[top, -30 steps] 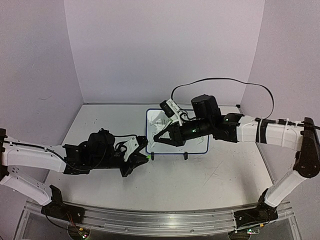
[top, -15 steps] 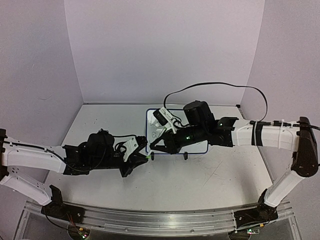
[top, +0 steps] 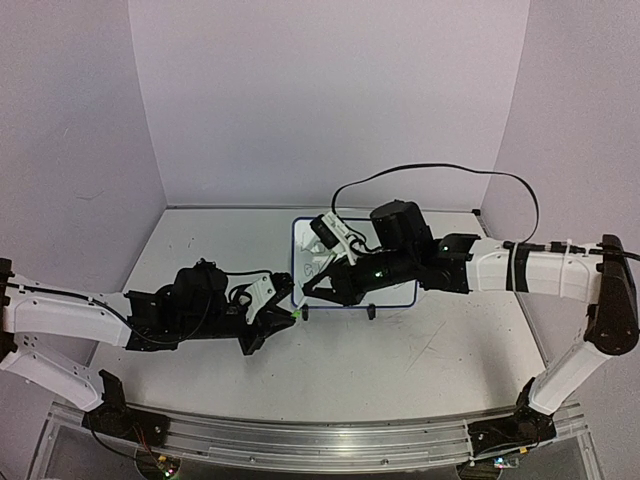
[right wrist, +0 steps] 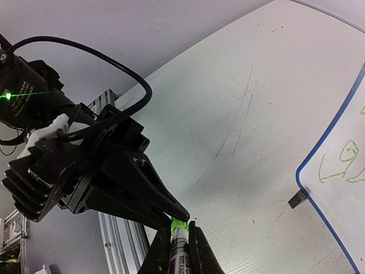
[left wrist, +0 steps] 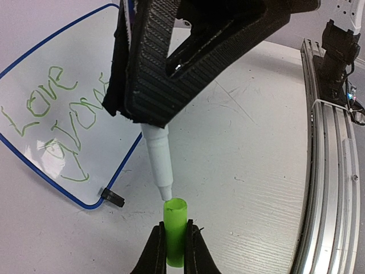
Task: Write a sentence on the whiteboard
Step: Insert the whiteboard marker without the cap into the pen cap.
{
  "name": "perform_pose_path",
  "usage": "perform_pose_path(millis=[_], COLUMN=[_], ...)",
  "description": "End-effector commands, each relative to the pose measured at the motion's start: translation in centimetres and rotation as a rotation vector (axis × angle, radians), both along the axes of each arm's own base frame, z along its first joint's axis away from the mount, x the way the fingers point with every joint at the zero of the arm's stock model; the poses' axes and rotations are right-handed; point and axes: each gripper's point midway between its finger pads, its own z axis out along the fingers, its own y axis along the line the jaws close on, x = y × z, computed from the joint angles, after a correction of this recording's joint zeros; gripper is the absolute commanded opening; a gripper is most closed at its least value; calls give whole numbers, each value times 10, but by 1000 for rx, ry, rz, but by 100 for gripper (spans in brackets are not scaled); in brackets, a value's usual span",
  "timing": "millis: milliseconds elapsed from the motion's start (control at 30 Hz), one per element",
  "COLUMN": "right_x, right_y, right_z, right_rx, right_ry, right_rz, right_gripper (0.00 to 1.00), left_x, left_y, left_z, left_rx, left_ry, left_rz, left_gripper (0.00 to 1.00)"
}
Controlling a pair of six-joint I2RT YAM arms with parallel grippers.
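Just off the near-left corner of the whiteboard [top: 305,240], over bare table [top: 430,360], the two grippers meet tip to tip. The left gripper [left wrist: 175,229] is clenched on one green cap [left wrist: 174,214], held upright with its open mouth facing up. The right gripper [right wrist: 178,240] is clamped on one white marker [left wrist: 158,160], which points down at that cap. The marker's tip sits at the cap's mouth; whether it is inside I cannot tell.

One board lies flat at the middle of the table, towards the back, with its dark blue rim showing on the left and near sides. Its two black feet [top: 371,312] stick out along the near edge; the left one lies just beside the left gripper. The sentence [left wrist: 43,100] is in green cursive, two lines, "Love" plain to read and the rest partly hidden behind the right gripper.

Room to move: pale walls [top: 330,100] close the table on the left, back and right, and one metal rail [top: 320,440] runs along the near edge under both arm bases. Open tabletop spreads in front of the board and to its right, scuffed with faint marks. The right arm reaches across above the board, covering much of its middle
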Motion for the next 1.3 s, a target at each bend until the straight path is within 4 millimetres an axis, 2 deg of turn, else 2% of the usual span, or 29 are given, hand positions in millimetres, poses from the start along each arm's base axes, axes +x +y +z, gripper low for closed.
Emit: perform_pose_path(millis=[0,400,633,1100,1267], right_x=[2,1,5,-6,-4], right_y=[3,7,0,6,4], right_z=[11,-3,8,11,11], right_rx=[45,38,55,88,84], right_ry=[-31,-6,-43,-22,-34], right_rz=[-1,9,-33,27,11], right_gripper=[0,0,0,0,0], left_x=[2,2,0,-1,-1], left_y=[0,-1,3,2,2], left_z=[18,14,12,8,8], left_rx=[-57,-55,-55,-49,-49], left_ry=[-23,-13,-10,1,2], left_rz=[17,19,23,16,18], left_gripper=[0,0,0,0,0])
